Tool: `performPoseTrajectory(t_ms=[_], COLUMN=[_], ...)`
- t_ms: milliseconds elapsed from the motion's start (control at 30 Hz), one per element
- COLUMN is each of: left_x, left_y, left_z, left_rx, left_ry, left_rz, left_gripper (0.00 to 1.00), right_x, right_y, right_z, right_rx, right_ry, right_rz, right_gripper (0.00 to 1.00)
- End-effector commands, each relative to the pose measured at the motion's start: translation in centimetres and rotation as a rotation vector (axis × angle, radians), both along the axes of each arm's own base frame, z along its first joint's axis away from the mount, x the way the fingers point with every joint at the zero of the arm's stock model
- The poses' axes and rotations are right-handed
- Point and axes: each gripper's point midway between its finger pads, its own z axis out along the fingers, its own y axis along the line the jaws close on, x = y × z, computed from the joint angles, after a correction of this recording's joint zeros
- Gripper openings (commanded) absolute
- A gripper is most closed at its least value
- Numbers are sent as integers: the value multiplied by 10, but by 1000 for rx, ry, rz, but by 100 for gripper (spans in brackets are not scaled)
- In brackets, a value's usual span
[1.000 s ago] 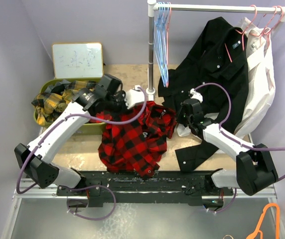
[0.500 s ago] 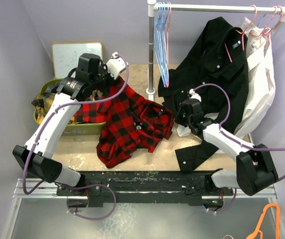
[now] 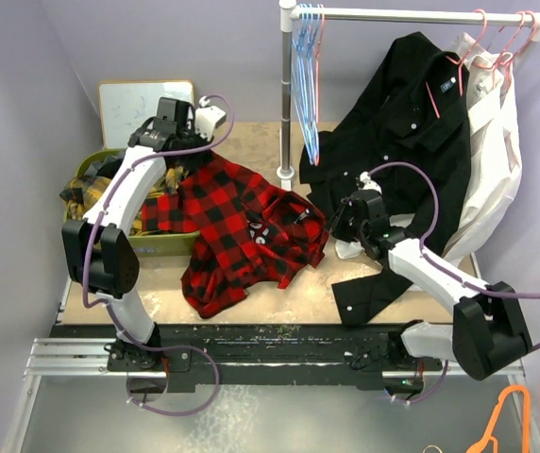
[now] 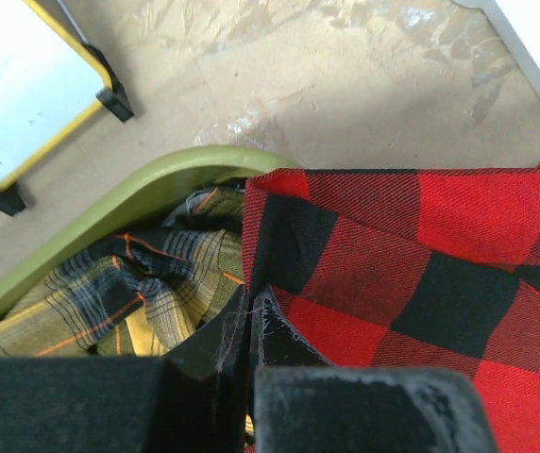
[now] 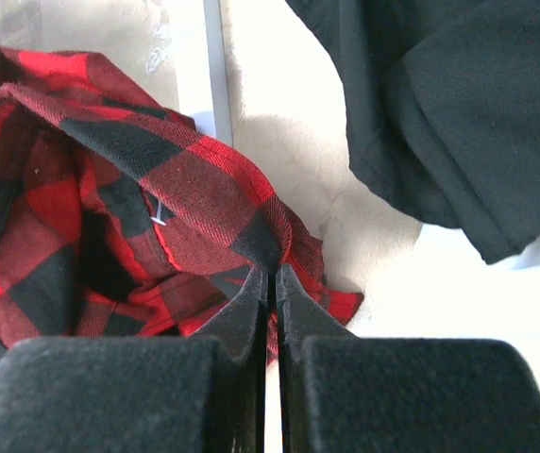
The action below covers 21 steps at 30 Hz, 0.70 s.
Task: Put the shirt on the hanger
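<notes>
My right gripper (image 5: 270,276) is pinched narrow on a fold at the right edge of the shirt (image 3: 242,231), just left of the black shirt (image 3: 412,123). The shirt lies spread over the table, centre-left. Farther left, my left gripper (image 4: 251,326) is clamped on its far corner above the green bin (image 4: 147,193). The pink hanger (image 3: 318,66) hangs on the far rail (image 3: 412,14).

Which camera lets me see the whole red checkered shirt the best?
The top external view. It shows nearly the whole shirt stretched over the table. The left wrist view shows only a corner pinched in the left fingers; the right wrist view shows only a bunched fold at the right fingers.
</notes>
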Motion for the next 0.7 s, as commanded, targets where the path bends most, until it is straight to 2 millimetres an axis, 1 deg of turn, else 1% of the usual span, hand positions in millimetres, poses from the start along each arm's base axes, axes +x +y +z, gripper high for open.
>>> performPoseTrajectory(t_ms=[0,200,433,567,667], left_x=[14,11,0,-5,-6], left_y=[14,27,29,33,35], left_z=[15,-9,-38,-48,-52], left_rx=[-101,-126,-124,-108,-98], left_ry=[-24,46,112,131,133], left_rz=[72,104,108,122,127], left_gripper=[0,0,0,0,0], right_x=[-13,-34,-60,-71,-79], right_y=[-3,-14,-27,-35,-37], right_z=[11,14,1,0,1], right_rx=[23,14,-8,-5,2], right_ry=[3,20,80,104,113], right_rz=[1,-8,-30,-65,-73], right_gripper=[0,0,0,0,0])
